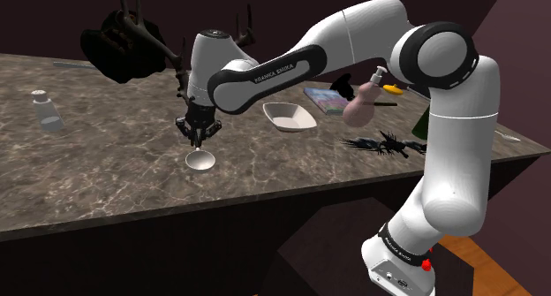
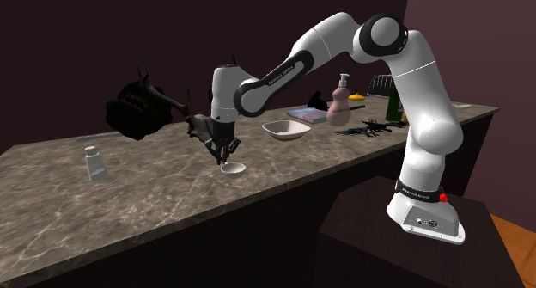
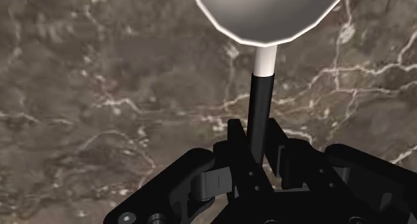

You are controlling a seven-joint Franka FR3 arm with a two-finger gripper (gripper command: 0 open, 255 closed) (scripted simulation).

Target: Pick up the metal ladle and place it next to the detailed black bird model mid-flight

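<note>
Arm (image 1: 455,162) rises from 5 o'clock of shoulder view, bends at 1 o'clock, forearm runs twd 9 o'clock. Wrist turned down, gripper (image 1: 198,137) pointing to 6 o'clock. Fingers (image 3: 235,139) around ladle (image 3: 267,15) handle, gap still showing.

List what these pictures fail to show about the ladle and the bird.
1. The ladle: wrist view, bowl cut off by the picture's edge.
2. Its handle's end: wrist view, hidden inside the gripper.
3. The black bird model: shoulder view, too small and dark for detail.
</note>
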